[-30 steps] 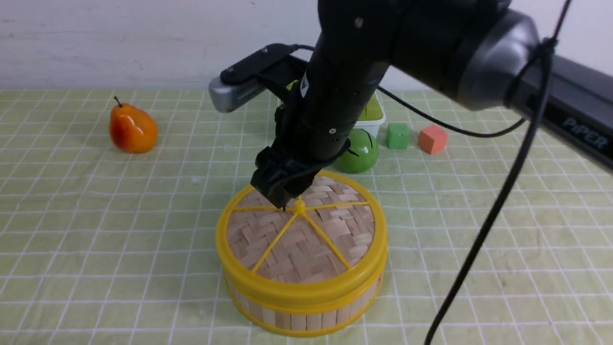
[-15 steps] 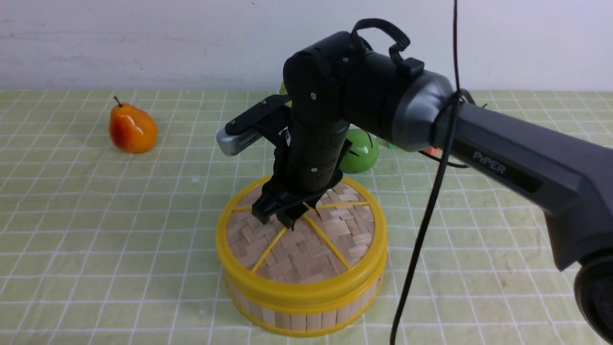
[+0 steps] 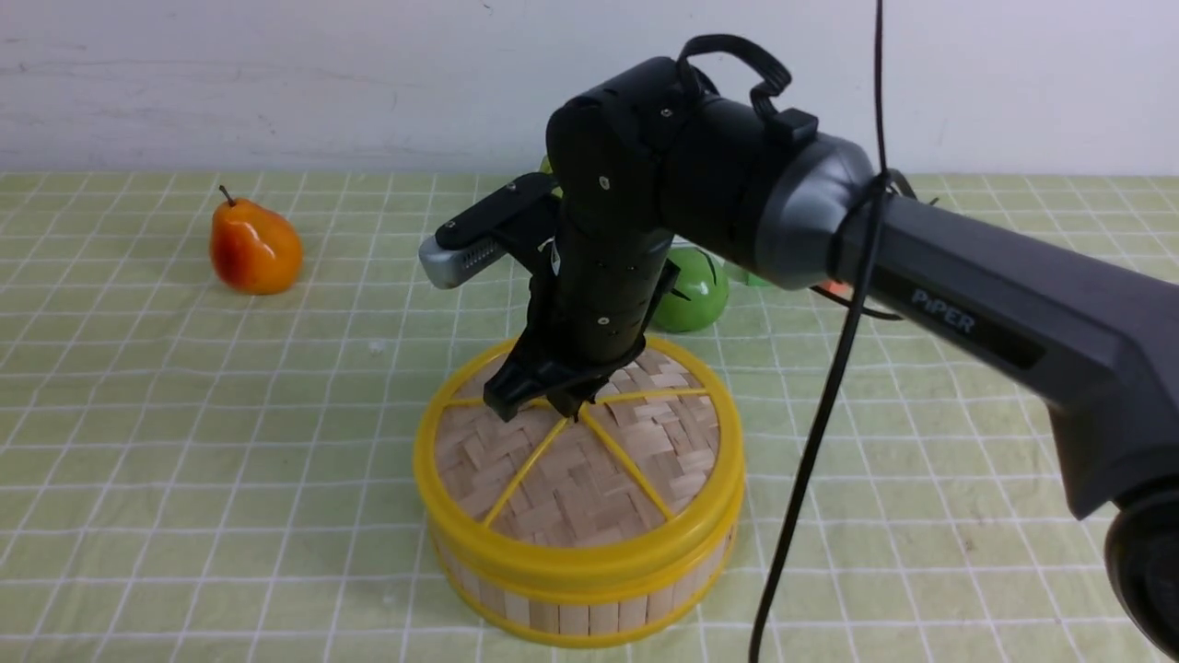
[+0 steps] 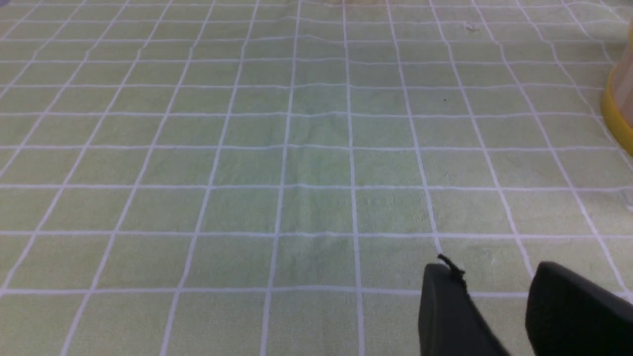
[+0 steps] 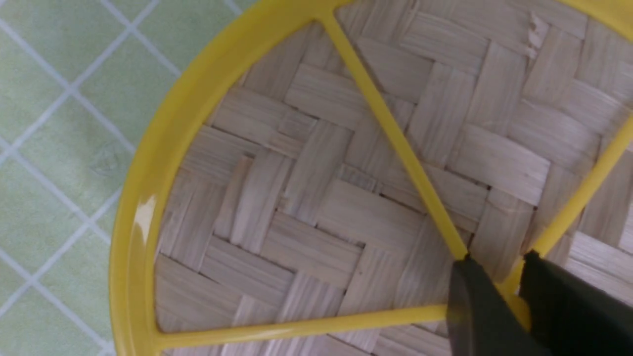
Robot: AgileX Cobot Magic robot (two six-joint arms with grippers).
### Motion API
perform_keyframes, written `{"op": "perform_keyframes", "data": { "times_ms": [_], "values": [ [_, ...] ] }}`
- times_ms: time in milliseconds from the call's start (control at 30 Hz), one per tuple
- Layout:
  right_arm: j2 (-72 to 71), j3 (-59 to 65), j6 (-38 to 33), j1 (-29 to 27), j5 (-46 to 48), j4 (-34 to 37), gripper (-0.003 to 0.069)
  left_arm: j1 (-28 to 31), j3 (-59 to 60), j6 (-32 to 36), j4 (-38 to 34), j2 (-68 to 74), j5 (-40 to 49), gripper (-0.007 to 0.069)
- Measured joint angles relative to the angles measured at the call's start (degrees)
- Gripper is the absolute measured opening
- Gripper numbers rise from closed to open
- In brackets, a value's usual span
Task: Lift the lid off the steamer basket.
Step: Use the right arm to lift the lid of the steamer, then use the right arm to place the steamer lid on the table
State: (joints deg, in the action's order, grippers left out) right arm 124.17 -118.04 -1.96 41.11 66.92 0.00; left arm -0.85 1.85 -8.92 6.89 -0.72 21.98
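Observation:
The steamer basket [image 3: 571, 615] stands at the centre front on the green checked cloth, with pale slat walls and yellow rims. The lid [image 3: 571, 479], woven bamboo with yellow spokes, sits flat on it. My right gripper [image 3: 553, 405] points down at the lid's centre. In the right wrist view its fingers [image 5: 497, 267] press on both sides of the yellow centre knob, above the woven lid [image 5: 316, 198]. My left gripper [image 4: 494, 272] is open and empty over bare cloth. An edge of the basket [image 4: 620, 109] shows far off in that view.
An orange pear [image 3: 255, 247] lies at the far left. A green round fruit [image 3: 691, 290] sits just behind the basket, partly hidden by my right arm. An orange cube [image 3: 834, 287] peeks out behind the arm. A black cable [image 3: 811, 442] hangs down to the right of the basket.
My right arm has come down and the gripper has moved onto the lid's centre knob, its fingers drawing in around it. The lid still sits on the basket.

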Motion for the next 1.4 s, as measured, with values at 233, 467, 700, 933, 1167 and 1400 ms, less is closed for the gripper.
{"op": "perform_keyframes", "data": {
  "times_ms": [233, 467, 700, 933, 1167, 1400],
  "values": [
    [-7.2, 0.1, 0.0, -0.5, 1.9, 0.0, 0.0079, 0.0, 0.0, 0.0, 0.0, 0.0, 0.0, 0.0239],
    [-25.4, 7.9, 0.0, -8.8, 2.6, -0.9, 0.0079, 0.0, 0.0, 0.0, 0.0, 0.0, 0.0, 0.0239],
    [-41.6, 36.1, 2.6, -25.2, -8.5, -1.7, 0.0079, 0.0, 0.0, 0.0, 0.0, 0.0, 0.0, 0.0239],
    [-40.6, 53.7, 3.0, -31.5, -22.4, -1.5, 0.0079, 0.0, 0.0, 0.0, 0.0, 0.0, 0.0, 0.0239],
    [-31.3, 57.1, 3.0, -31.9, -33.0, 0.9, 0.0082, 0.0, 0.0, 0.0, 0.0, 0.0, 0.0, 0.0239],
    [-27.4, 56.9, 3.0, -31.9, -35.7, 1.8, 0.0239, 0.0, 0.0, 0.0, 0.0, 0.0, 0.0, 0.0239]
  ]
}}
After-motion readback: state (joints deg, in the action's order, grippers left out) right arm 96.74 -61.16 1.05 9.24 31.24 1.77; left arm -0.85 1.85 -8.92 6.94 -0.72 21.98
